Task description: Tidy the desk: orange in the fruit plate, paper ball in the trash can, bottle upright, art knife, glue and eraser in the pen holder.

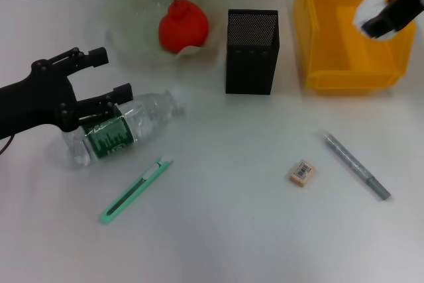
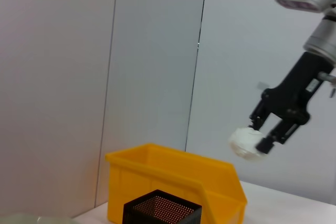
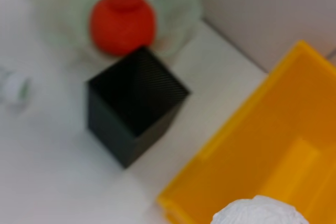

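Head view: right tool (image 1: 379, 19) grips paper ball (image 1: 369, 6) over bin (image 1: 334, 57); release centred; left tool (image 1: 99, 77) open beside bottle (image 1: 122, 130)

A white desk (image 1: 232, 230) carries everything. At its back stand a pale fruit plate (image 1: 129, 24), a black mesh pen holder (image 1: 252, 51) and a yellow bin (image 1: 348, 31). Nearer lie a bottle (image 1: 126, 127) on its side, a green art knife (image 1: 136, 190), an eraser (image 1: 301, 172) and a grey stick (image 1: 356, 165), possibly glue.
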### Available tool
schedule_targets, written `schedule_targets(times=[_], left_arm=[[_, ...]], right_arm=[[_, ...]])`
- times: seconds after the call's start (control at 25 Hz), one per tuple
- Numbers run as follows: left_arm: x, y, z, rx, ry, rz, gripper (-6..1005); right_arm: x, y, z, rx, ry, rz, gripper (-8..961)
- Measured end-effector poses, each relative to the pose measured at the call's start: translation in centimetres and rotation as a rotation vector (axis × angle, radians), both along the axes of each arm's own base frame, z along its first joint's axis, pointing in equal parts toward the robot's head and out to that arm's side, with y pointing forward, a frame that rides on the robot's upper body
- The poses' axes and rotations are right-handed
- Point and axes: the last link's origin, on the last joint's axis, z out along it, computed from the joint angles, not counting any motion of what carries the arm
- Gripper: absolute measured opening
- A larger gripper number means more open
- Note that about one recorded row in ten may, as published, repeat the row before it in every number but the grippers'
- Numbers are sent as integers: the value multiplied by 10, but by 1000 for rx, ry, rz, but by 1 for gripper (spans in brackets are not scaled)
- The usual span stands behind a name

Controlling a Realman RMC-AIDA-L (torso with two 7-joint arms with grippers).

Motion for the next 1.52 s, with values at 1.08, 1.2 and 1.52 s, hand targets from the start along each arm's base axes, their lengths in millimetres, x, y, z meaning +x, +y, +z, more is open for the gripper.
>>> schedule_targets(times=[1.08,1.2,1.52], left_arm=[[95,73,-14,-220,712,20,760],[95,73,-14,-220,712,20,757],[143,90,-43,-215,944,64,751]], right_arm=[[111,8,-16,191,350,145,750],[111,-15,-11,177,441,260,759],[132,-75,-5,45,542,383,765]])
